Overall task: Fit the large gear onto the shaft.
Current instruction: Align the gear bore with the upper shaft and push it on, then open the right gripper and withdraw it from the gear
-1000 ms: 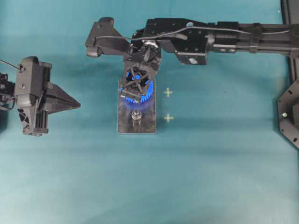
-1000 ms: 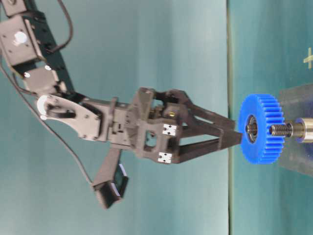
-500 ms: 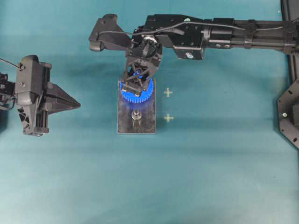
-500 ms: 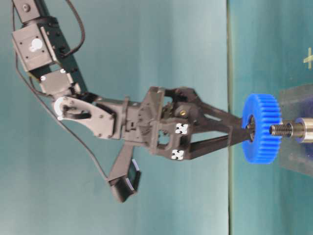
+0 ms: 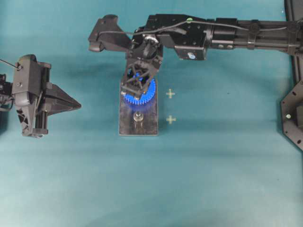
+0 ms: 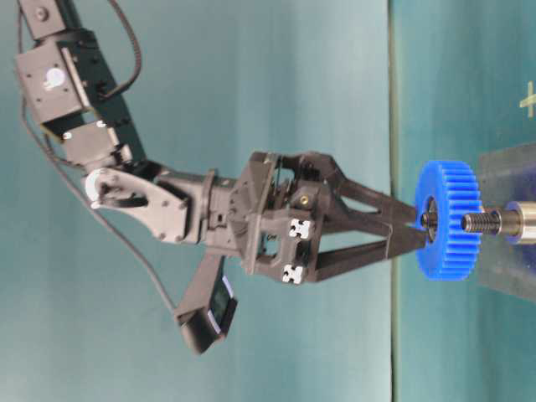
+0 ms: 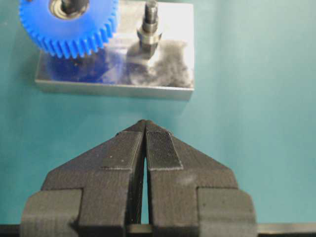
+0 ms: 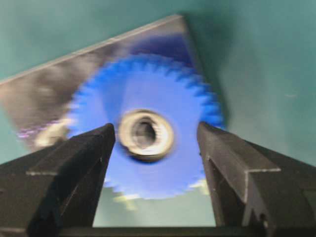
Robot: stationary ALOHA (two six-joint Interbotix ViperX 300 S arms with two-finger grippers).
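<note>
The large gear, bright blue, lies flat over the far end of the grey plate. It hides the shaft, all but its top, which shows plainly through the bearing. The gear also shows in the table-level view, the left wrist view and the right wrist view. My right gripper is open right above it, its fingertips either side of the bearing and at the gear's top face. My left gripper is shut and empty, left of the plate.
The twin peg stands bare on the near half of the plate, threaded tip up. Two pale cross marks lie on the teal table right of the plate. A black fixture stands at the right edge.
My right wrist has turned and shifted a little above the gear. The gear now lies more level over the plate. The left arm has not moved.
</note>
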